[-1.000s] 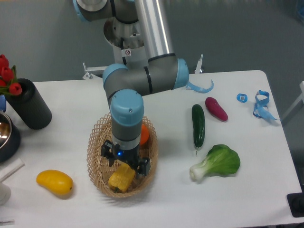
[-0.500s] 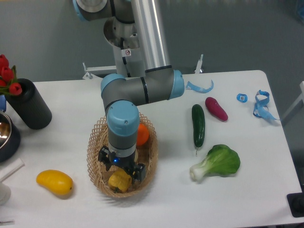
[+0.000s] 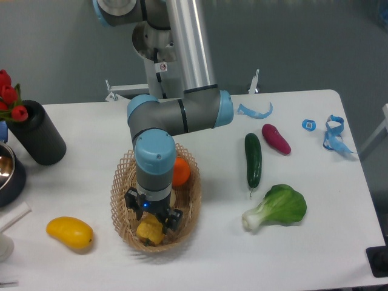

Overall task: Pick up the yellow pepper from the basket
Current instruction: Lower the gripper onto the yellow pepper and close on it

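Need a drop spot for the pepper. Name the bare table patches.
Bare: between basket and cucumber; front edge below the bok choy; between vase and basket. Crowded: the basket, with gripper, pepper and orange.

The gripper (image 3: 151, 220) is down inside the basket (image 3: 120, 206), in the lower left middle of the frame, right on top of the yellow pepper (image 3: 149, 232). The basket wall goes all around it, so the only open way is up. An orange (image 3: 180, 172) sits just behind the arm inside the basket. Left of the basket, a yellow mango (image 3: 70, 233) lies on the table (image 3: 200, 254). To the right there is bare table, then a cucumber (image 3: 253, 159) and a leafy green (image 3: 279, 207). A black cylinder (image 3: 38, 133) stands at the far left.
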Available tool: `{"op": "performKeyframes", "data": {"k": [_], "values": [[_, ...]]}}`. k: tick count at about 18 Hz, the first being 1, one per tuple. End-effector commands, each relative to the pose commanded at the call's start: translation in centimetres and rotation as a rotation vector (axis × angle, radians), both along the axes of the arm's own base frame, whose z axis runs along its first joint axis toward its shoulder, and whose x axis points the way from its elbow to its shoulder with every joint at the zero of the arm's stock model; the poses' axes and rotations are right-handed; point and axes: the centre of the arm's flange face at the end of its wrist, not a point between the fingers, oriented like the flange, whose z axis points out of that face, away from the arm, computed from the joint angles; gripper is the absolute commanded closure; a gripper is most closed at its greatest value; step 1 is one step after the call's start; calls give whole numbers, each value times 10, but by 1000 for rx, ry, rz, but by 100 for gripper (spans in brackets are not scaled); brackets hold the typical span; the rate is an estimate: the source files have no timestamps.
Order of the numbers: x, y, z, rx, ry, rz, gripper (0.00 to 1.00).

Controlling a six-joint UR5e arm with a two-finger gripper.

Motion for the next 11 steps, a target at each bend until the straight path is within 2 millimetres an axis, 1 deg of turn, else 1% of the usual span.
{"op": "performKeyframes", "data": {"k": [2, 4, 5, 7, 8, 10, 11], "values": [[-1, 1, 3, 5, 4, -1, 57], [-3, 2, 11, 18, 13, -2, 57], [-4, 4, 24, 35, 27, -5, 57], [-8, 0, 45, 61, 49, 0, 57], [-13, -2, 60, 81, 66, 8, 57], [-27, -5, 77, 103, 85, 26, 58], [-34, -8, 90, 118, 100, 37, 58]]}}
